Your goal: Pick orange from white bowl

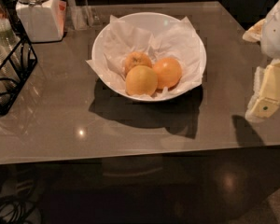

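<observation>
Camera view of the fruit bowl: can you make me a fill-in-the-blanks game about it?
The white bowl holds ____ fruits, the orange among them.
Under them lies crumpled white ____.
The gripper hangs outside the bowl, by the picture's ____ edge.
The white jar stands in the picture's top ____ corner.
Missing words: three; paper; right; left.

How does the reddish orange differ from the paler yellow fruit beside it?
The orange is deeper, reddish; the yellow fruit is paler. The orange lies right, the yellow fruit front left. Both are round, touching, on paper in the white bowl. The gripper is off right, outside it.
</observation>
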`<move>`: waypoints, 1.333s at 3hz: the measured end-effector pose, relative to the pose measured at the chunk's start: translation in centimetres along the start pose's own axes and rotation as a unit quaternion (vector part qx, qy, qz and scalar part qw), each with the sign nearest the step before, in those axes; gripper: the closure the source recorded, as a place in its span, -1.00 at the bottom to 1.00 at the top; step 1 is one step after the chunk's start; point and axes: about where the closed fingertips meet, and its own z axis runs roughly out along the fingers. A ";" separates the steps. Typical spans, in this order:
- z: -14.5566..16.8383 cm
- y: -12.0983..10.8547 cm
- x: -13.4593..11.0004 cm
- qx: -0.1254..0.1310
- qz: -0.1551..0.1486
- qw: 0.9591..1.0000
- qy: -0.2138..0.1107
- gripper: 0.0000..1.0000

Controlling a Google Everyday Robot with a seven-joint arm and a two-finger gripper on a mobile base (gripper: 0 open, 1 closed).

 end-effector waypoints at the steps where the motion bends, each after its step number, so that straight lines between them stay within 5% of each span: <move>1: 0.0 0.0 0.0 0.000 0.000 1.000 0.000 -1.00; 2: -0.1 -0.4 -0.9 -0.004 -0.014 1.000 -0.006 -1.00; 3: 0.9 -1.7 -5.1 -0.033 -0.073 0.997 -0.020 -1.00; 4: 3.3 -2.8 -10.4 -0.077 -0.131 0.988 -0.040 -1.00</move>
